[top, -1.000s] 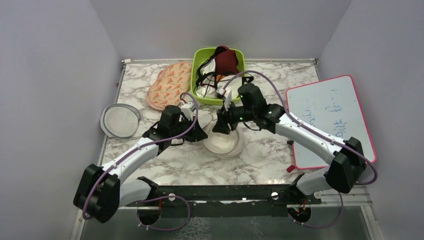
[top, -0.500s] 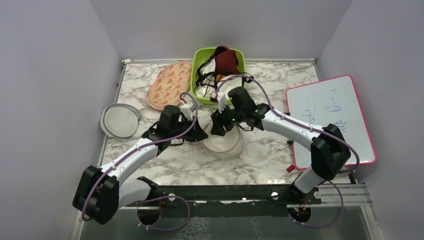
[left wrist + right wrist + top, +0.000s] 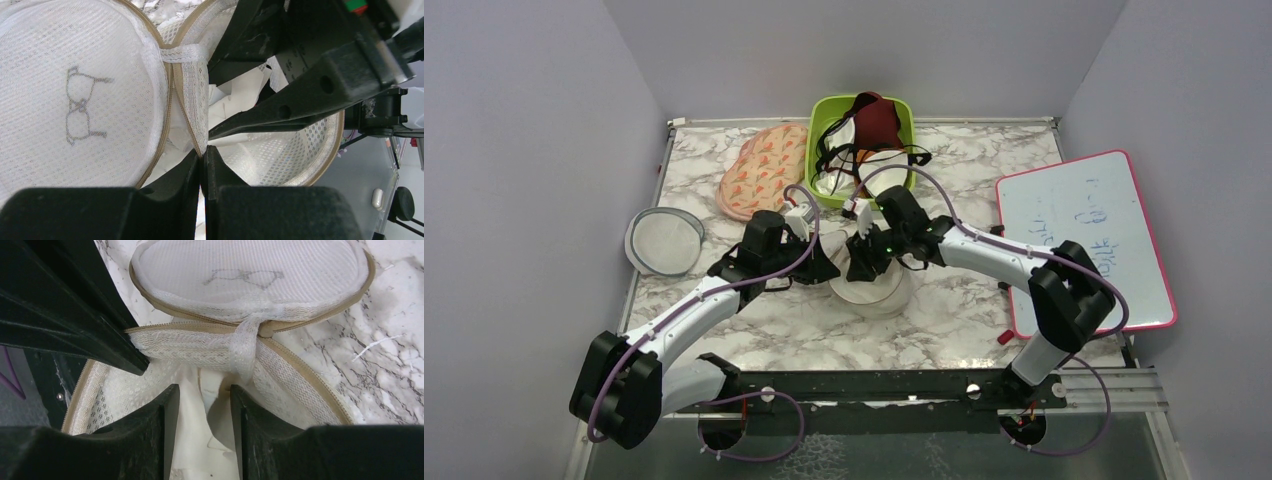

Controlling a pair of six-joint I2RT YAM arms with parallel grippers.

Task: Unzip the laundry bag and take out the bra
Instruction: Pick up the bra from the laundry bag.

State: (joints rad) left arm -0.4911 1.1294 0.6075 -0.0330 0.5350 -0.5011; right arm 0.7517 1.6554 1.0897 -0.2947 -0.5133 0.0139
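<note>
Between the jaws of the L gripper (image 3: 202, 159), which are nearly closed, sits the tan zip rim of the laundry bag (image 3: 80, 75). It's pinched right by the white mesh strap (image 3: 194, 90) joining the bag's 2 halves.

The bag lies open like a clamshell, in cream-white see-thru mesh w/ tan zip tape round both rims. To one side of the L jaws is the lid half, w/ a thin black glasses-like drawing on its face. To the other side is the bowl half, w/ coarser mesh on its wall and crumpled white cloth (image 3: 235, 100) inside.

The R gripper (image 3: 200, 400) reaches into the bowl half w/ jaws parted a little. A fold of the white cloth lies in the gap, but can't tell if it's squeezed. Just ahead of the R jaws the strap wraps over the rims, w/ the lid half beyond it. Off to the side of them, an L finger tip touches the bowl rim.

Bag and both grippers meet mid marble table (image 3: 944, 310). Well past them is a green bin (image 3: 904, 115) w/ clothes.
</note>
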